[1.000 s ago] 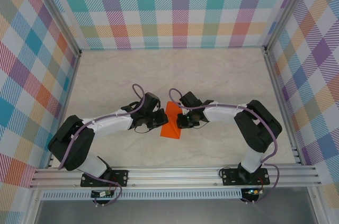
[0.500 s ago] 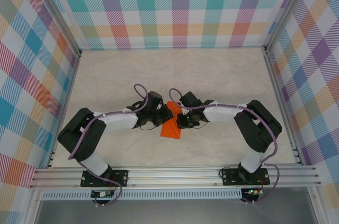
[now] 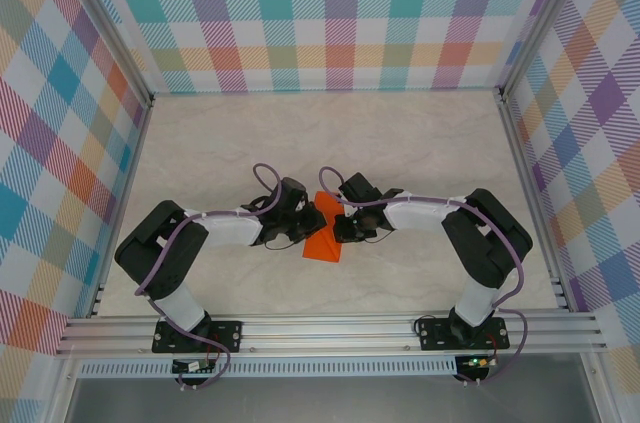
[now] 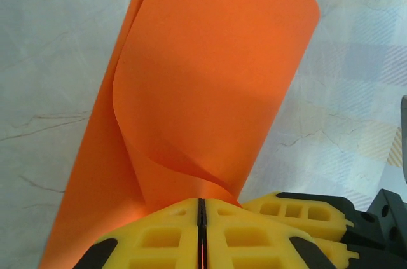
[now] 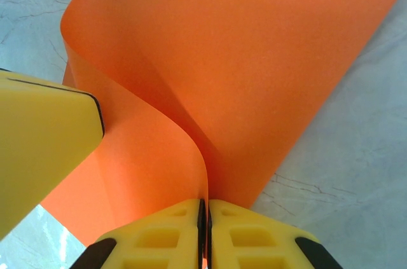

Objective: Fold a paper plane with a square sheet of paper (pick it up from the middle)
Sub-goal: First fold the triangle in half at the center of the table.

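The square sheet of paper [image 3: 322, 245] is bright orange and lies mid-table between the two grippers, bent up into a soft curl along its middle. My left gripper [image 3: 304, 227] is shut and empty over the sheet's left side. In the left wrist view the paper [image 4: 210, 78] rises beyond the closed yellow fingers of this gripper [image 4: 202, 200] and rolls over to the right. My right gripper [image 3: 339, 227] is shut on the opposite side. In the right wrist view the paper [image 5: 241, 59] comes up out of that gripper [image 5: 205, 202] and bends leftward. A paper plane is out of view.
The pale marble tabletop [image 3: 400, 143] is bounded by checked walls and metal rails [image 3: 330, 328] at the near edge. The two grippers sit very close: the right fingers [image 4: 318, 212] show beside the left ones, and a left finger [image 5: 44, 148] shows by the right ones.
The left arm has swung right, bringing its gripper against the paper's left side and covering more of the sheet. The right arm and gripper have stayed put.
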### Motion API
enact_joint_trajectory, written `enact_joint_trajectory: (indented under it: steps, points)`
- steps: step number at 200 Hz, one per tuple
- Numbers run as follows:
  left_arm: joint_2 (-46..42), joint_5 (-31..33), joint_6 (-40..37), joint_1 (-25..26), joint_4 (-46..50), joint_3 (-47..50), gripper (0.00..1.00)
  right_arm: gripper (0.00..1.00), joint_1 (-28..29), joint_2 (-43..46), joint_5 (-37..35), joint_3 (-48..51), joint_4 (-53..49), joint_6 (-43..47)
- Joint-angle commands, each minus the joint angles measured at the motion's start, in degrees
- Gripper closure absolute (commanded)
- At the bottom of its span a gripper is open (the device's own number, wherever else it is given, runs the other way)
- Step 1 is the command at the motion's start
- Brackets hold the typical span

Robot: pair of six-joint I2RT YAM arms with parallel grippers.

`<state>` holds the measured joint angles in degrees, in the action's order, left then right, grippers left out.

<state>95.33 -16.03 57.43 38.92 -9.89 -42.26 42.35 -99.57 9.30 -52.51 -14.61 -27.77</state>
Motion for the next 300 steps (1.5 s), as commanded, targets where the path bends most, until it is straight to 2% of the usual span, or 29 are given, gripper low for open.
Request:
enact_joint_trajectory:
  steps: [1,152,196,223,266,282,300]
  points:
    - [-1.1,-0.2,-1.0,-0.6,-0.9,1.0,0.90,0.88,-0.4,-1.1,-0.4,0.4,0.1,0.4]
    - [3.9,-2.0,-2.3,-0.6,-2.9,-0.6,0.88,0.88,-0.8,-0.7,-0.9,0.0,-0.2,0.5]
    - [6.8,-1.3,0.1,-0.6,-5.1,1.7,0.89,0.87,-0.9,-0.2,-0.8,-0.5,-0.4,-0.2]
    - [6.8,-0.9,0.4,-0.6,-5.6,3.0,0.89,0.81,-0.9,0.9,-2.0,-1.1,-1.7,-1.0]
    - [6.2,-0.9,-0.2,-0.6,-4.9,3.3,0.89,0.59,-0.9,11.4,-4.1,2.3,-2.8,-4.9]
    - [6.0,-1.0,-0.4,-0.6,-4.8,3.2,0.89,0.58,-0.9,14.6,-3.1,4.4,-2.4,-6.9]
    - [5.6,-1.1,-0.8,-0.6,-4.5,3.2,0.89,0.59,-0.9,16.2,3.6,6.1,0.7,-7.9]
